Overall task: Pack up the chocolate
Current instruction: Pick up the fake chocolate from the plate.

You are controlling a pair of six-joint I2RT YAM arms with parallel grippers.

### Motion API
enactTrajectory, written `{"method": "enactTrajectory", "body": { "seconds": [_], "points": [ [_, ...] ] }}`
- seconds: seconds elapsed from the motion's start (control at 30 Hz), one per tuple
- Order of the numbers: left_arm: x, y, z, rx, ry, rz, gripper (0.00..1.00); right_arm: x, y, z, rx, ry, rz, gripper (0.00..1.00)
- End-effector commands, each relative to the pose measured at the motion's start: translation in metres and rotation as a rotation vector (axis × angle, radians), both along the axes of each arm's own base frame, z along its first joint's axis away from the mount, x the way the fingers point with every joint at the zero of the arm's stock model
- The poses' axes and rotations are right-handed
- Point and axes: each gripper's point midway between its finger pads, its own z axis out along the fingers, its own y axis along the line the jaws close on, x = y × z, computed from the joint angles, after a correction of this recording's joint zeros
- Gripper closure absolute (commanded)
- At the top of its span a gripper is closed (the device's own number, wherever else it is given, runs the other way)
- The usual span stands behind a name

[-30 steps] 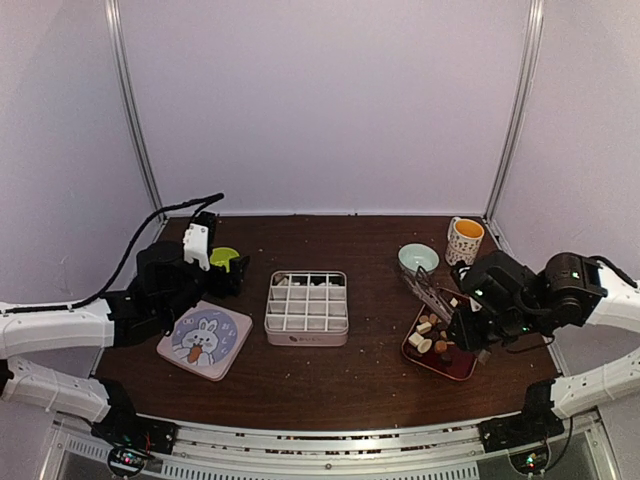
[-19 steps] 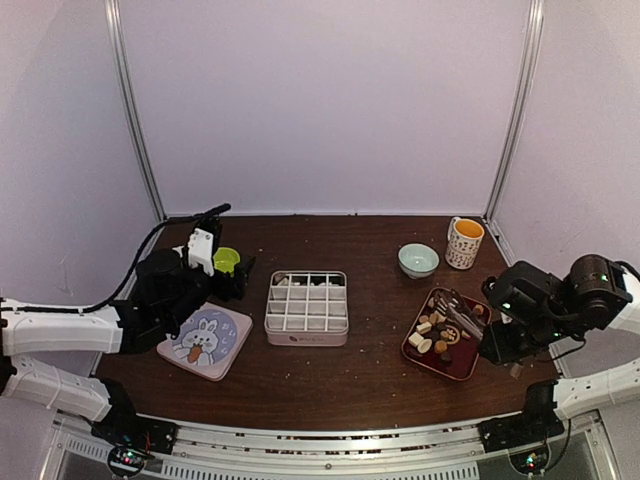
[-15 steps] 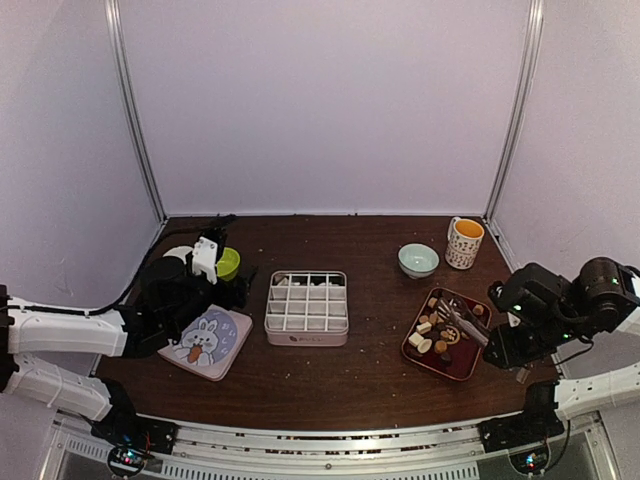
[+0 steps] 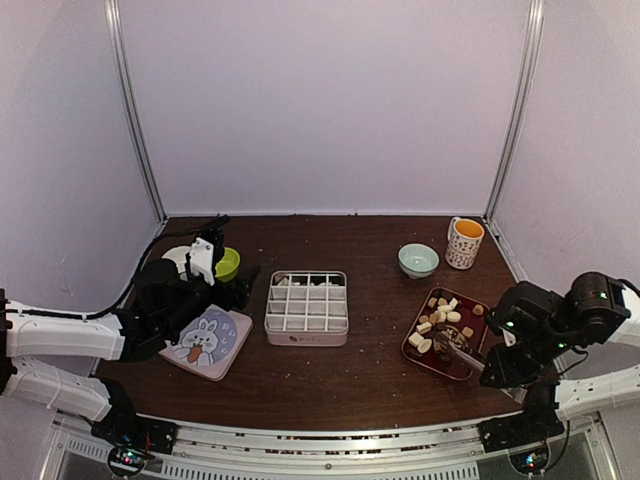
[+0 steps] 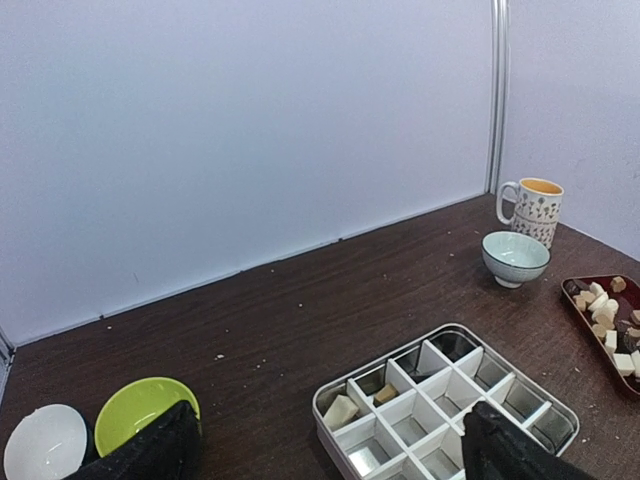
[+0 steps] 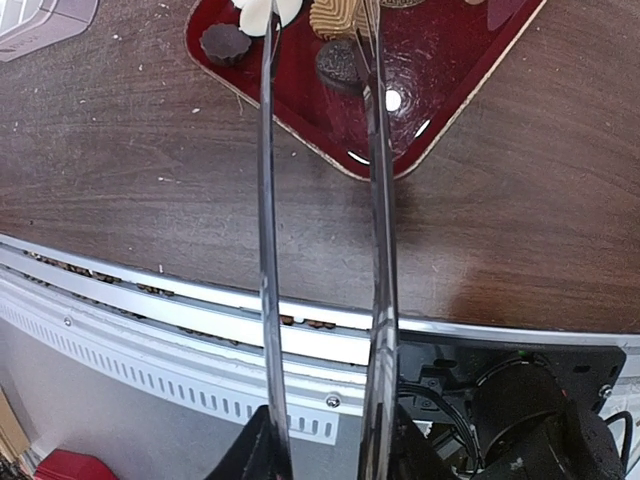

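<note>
**Two pieces boxed, tongs back low at the tray**

The right end effector (image 6: 325, 455) is clamped on a pair of long, mirror-bright steel tongs (image 6: 378, 240). The tongs have dropped from a raised tilt to lie low as the arm pulled back toward the bench's near right corner. Their thin blades reach onto the glossy dark-red rectangular tray (image 6: 440, 90). The tips sit among the chocolate (image 4: 432, 322): smooth cream blocks, a ridged tan piece and matte dark rounds. Whether a piece is pinched I cannot tell, so I judge the pick is being lined up afresh.

The left end effector (image 5: 330, 448) has spread slightly wider and hangs empty, jaws fully apart, facing the pale pink metal box with square compartments (image 5: 560, 412). Two pale pieces sit in cells at one corner of the box, and the rest look bare. Just beside the box lies the pastel rabbit-print lid (image 4: 205, 340). Crumbs fleck the dark wood bench (image 4: 330, 385).
</note>
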Motion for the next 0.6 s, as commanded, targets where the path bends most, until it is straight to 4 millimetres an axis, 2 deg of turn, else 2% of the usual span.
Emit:
{"method": "enactTrajectory", "body": {
  "seconds": [0.0,0.57],
  "points": [
    [-0.003,-0.004,0.015,-0.037,-0.047,-0.029,0.07,-0.003,0.005,0.001,0.064,0.015,-0.035,0.68],
    [-0.003,-0.005,0.015,-0.03,-0.045,-0.032,0.07,0.007,0.002,-0.009,-0.056,0.004,-0.019,0.68]
  ]
}}
